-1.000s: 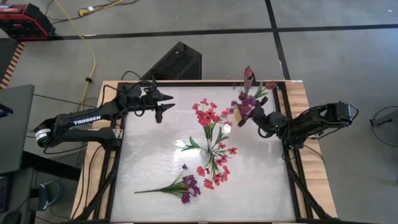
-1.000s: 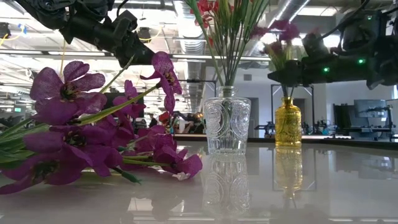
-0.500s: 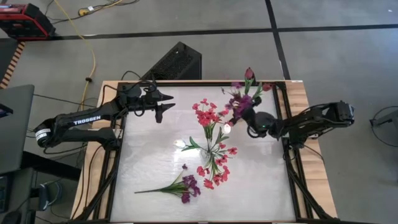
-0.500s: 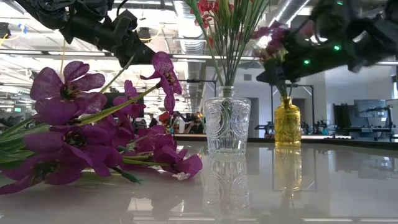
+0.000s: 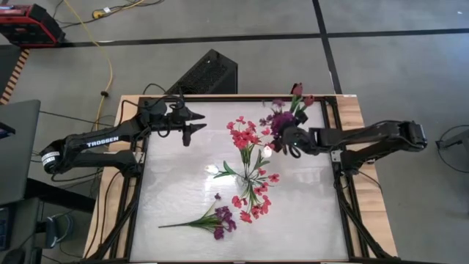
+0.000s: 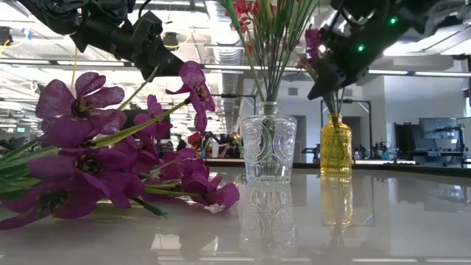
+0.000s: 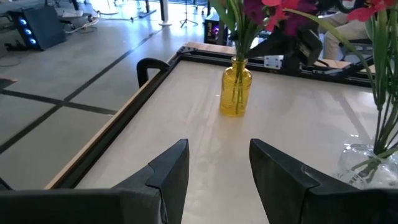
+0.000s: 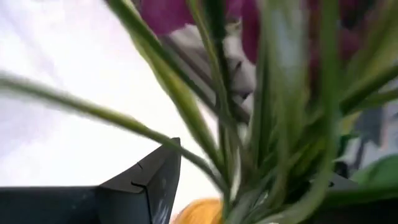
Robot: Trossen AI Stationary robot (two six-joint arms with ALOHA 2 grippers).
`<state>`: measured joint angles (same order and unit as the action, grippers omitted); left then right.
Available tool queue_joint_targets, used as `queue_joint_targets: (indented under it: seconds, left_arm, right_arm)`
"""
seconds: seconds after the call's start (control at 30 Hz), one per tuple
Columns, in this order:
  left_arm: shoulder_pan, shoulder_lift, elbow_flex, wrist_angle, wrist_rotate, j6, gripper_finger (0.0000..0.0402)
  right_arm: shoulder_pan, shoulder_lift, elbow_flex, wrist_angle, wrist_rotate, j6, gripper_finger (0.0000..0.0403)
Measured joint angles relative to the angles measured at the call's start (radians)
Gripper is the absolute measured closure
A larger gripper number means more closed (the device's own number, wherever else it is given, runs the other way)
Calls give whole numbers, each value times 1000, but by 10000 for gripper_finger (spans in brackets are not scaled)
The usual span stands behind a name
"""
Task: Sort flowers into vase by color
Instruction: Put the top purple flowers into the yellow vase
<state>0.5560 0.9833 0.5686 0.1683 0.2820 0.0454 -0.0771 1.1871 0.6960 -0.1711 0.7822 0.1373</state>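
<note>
A yellow vase (image 6: pixel 336 143) stands near the table's far right corner. It holds purple flowers (image 5: pixel 280 121) and a maroon bud (image 5: pixel 296 89). My right gripper (image 5: pixel 288 141) is at their stems just above the vase mouth, open around them. A clear vase (image 6: pixel 268 147) in the middle of the table holds red-pink flowers (image 5: pixel 245 136). A loose purple bunch (image 5: pixel 214 218) lies flat near the near edge. My left gripper (image 5: pixel 196 121) hangs open above the table's far left part, touching nothing. My right gripper is open around the green stems (image 8: pixel 217 143) of the purple flowers, just above the yellow vase's mouth (image 8: pixel 199 214). The fingers slant down from the upper right and lie across the stems (image 6: pixel 335 103). The stem ends stay in the vase and the blossoms lean toward the table's left.
The clear vase with its spreading red-pink stems stands close on the left of the yellow vase. A raised dark frame (image 7: pixel 146 65) runs round the table. Bare tabletop (image 5: pixel 176 176) lies on the left. The loose purple bunch fills the low view's left foreground (image 6: pixel 96 154).
My right gripper has moved toward the table's left. It has tipped from level to slanting down. The purple flowers in the yellow vase have swung with it, their heads now leaning left, closer to the clear vase. The vase has shifted slightly left.
</note>
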Motion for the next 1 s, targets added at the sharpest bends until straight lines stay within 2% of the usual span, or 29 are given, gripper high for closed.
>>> queue_joint_targets:
  seconds: [0.1,0.27,0.53,0.7,1.0]
  left_arm:
    - [0,0,0,-6,1,2,244]
    - [0,0,0,-36,1,13,244]
    - [0,0,0,-75,1,13,244]
    - [0,0,0,-76,1,13,244]
    - [0,0,0,-141,0,11,244]
  right_arm:
    - [-1,1,51,-144,-85,68,163]
    - [-1,10,107,-310,-177,80,163]
    - [0,9,157,-460,-188,44,163]
    - [7,9,204,-521,-233,38,163]
    - [7,9,295,-649,-459,44,163]
